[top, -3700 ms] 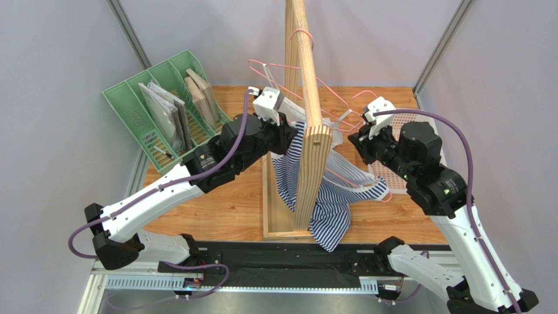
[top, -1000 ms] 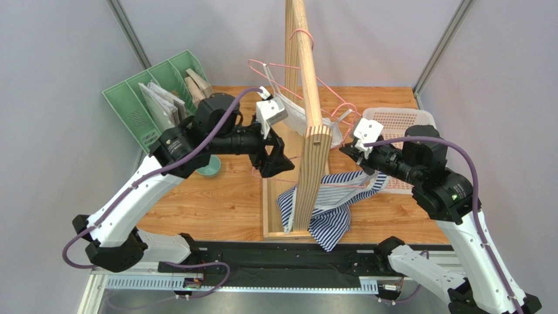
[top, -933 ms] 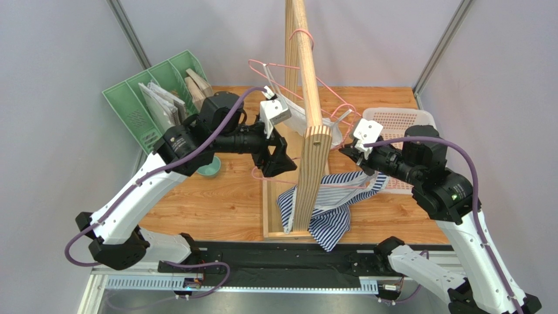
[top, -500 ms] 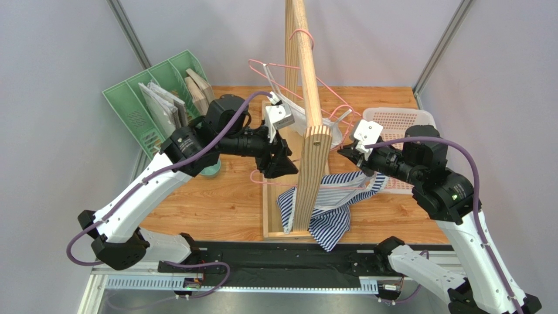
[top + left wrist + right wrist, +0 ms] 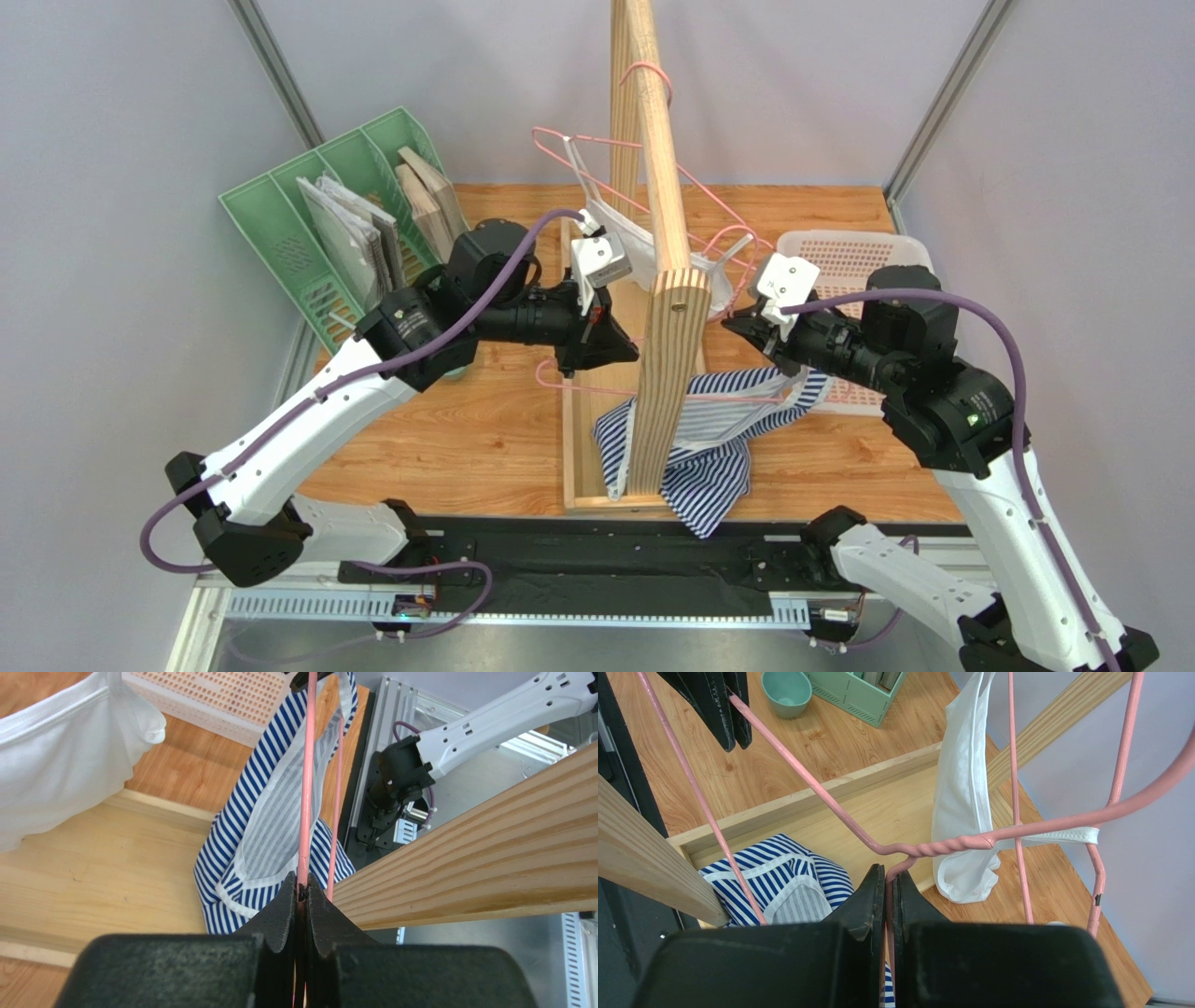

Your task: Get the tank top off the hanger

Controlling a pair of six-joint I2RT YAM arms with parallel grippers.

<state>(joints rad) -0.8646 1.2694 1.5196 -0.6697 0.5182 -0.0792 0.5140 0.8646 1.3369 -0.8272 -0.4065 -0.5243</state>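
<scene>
left pincer (image 5: 300,894): clamped on hanger (image 5: 307,777) wire | right pincer (image 5: 887,882): clamped at hanger neck | tank top (image 5: 709,473): striped, draped on hanger

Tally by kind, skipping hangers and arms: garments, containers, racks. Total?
Garments: 2 (striped tank top, white top)
Containers: 3 (green file sorter, white basket, teal bowl)
Wooden rack: 1
Total: 6

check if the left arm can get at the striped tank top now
Probably not yet: the left gripper is shut on the pink hanger, so it must let go first. The striped tank top sits just ahead.
</scene>
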